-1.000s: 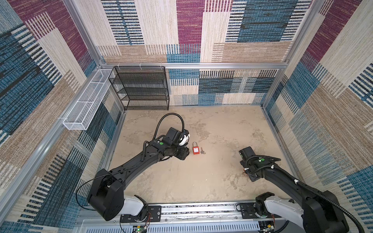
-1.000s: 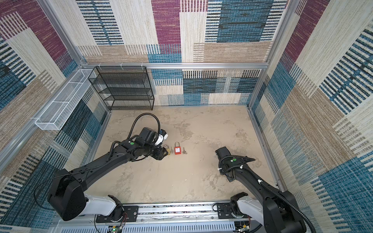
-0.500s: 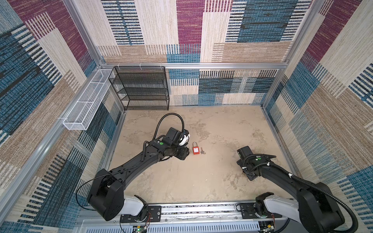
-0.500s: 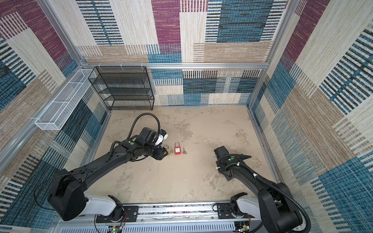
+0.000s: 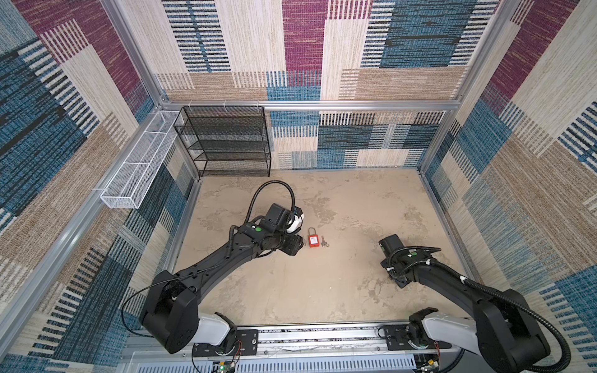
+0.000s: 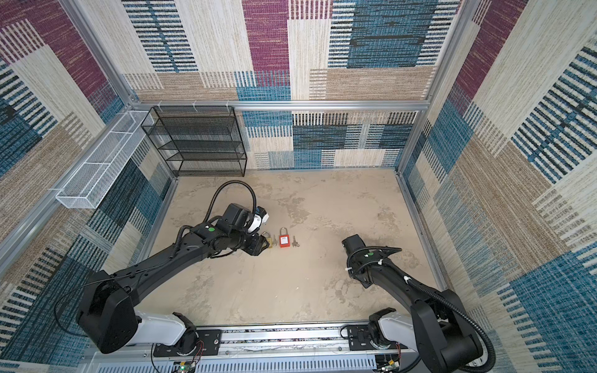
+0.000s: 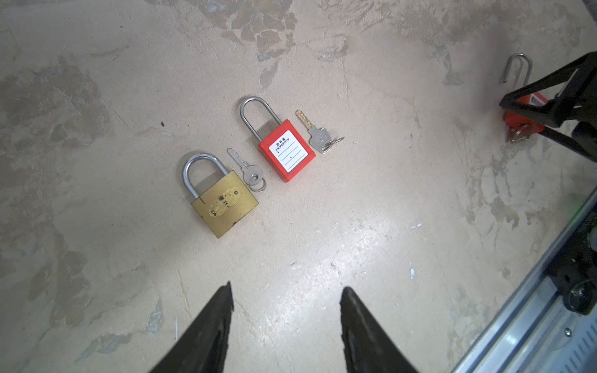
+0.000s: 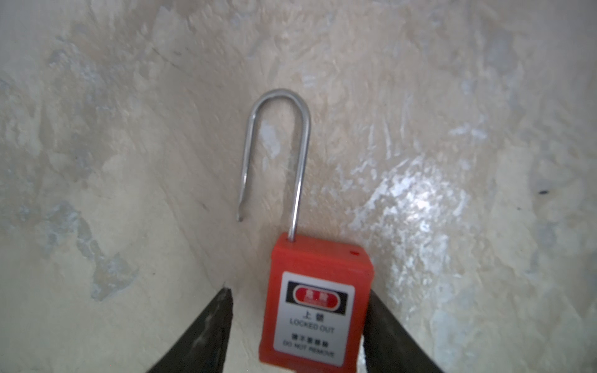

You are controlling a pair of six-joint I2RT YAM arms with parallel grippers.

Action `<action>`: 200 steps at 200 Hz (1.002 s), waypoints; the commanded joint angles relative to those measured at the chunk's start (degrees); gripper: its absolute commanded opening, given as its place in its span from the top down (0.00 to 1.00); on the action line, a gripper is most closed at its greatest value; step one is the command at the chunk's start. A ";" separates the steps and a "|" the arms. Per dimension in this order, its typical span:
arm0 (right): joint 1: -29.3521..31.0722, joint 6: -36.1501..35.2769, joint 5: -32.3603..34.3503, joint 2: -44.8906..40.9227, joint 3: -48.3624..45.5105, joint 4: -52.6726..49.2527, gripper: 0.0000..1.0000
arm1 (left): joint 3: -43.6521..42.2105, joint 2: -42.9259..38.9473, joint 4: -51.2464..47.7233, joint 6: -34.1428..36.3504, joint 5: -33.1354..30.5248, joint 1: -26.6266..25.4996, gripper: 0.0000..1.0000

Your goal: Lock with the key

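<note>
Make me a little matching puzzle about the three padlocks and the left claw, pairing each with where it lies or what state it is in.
Things:
1. brass padlock
2. short-shackle red padlock
3. long-shackle red padlock
4. left gripper

Places and states:
A. shackle open, one end out of the body
B. jaws apart, nothing between them
C. lying flat between two keys
D. scuffed oval plate on its face

Pairs: 1-D, 2-C, 3-A, 4-B.
</note>
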 commanded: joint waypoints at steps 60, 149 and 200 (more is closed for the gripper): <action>0.02 -2.18 -2.90 -3.88 -1.25 6.66 0.62 | 2.23 0.28 -0.36 -2.54 1.59 -0.24 0.45; -0.04 -19.34 -14.38 -14.59 -1.62 24.48 0.63 | 4.27 -0.45 0.77 -5.54 2.57 -0.23 0.45; -0.04 -22.41 -33.14 -8.32 2.95 35.60 0.64 | 4.19 -3.48 2.79 -7.17 2.69 -0.15 0.45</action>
